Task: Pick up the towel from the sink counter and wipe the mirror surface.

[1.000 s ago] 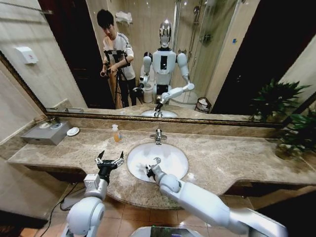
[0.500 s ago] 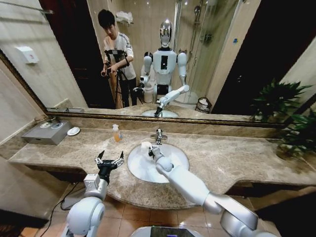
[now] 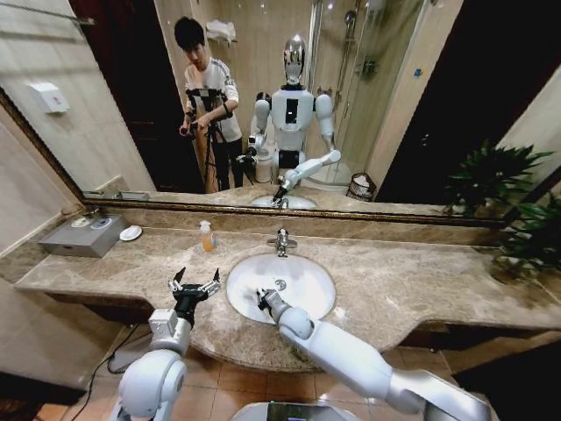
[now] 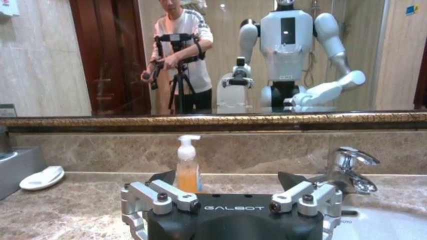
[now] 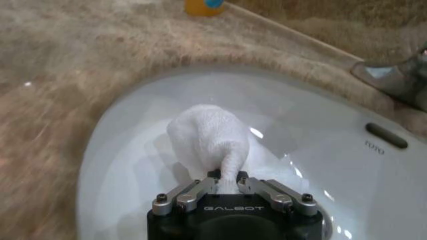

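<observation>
Right gripper (image 5: 226, 184) pulled back to basin's (image 3: 302, 272) 7 o'clock rim, fingers pinching towel (image 5: 210, 137). Left gripper (image 3: 195, 286) unmoved over counter (image 3: 412, 281), fingers spread.

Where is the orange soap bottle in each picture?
Head view: the soap bottle stands at the back of the counter, left of the faucet.
Left wrist view: the soap bottle stands upright just beyond the open left gripper.
Right wrist view: its orange base sits beyond the right gripper pinching the towel.
Shared landmark: the chrome faucet.
</observation>
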`<state>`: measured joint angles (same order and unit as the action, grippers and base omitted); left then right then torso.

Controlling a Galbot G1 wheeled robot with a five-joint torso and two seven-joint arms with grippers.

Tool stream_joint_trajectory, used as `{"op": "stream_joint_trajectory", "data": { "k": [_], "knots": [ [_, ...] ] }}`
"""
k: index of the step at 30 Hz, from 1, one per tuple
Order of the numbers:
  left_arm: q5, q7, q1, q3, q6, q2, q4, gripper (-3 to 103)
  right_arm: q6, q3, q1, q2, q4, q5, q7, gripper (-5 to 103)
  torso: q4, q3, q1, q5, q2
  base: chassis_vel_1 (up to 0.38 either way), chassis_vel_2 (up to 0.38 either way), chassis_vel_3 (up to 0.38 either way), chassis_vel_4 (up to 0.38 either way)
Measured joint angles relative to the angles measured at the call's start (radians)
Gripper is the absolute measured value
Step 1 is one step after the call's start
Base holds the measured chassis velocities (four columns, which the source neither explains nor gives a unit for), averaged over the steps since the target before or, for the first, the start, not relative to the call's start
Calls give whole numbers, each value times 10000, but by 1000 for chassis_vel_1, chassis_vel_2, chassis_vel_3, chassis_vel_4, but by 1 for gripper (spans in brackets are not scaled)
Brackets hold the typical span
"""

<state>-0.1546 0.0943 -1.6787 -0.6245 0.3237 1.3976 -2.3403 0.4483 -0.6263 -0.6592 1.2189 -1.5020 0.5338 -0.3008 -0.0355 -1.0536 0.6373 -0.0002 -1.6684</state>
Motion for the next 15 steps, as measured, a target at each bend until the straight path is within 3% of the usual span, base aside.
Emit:
{"op": "stream_joint_trajectory", "data": {
  "k": [10, 15],
  "knots": [
    [0, 0, 0, -1, 0, 0, 0, 100, -579, 881, 760, 1665, 2152, -122, -49, 8, -6, 0, 0, 0, 1, 0, 0, 0, 0],
    [0, 0, 0, -1, 0, 0, 0, 100, -1002, 1148, 808, 1828, 2691, -333, -194, 8, -3, -1, 1, 0, 2, 0, 0, 0, 0]
  ]
}}
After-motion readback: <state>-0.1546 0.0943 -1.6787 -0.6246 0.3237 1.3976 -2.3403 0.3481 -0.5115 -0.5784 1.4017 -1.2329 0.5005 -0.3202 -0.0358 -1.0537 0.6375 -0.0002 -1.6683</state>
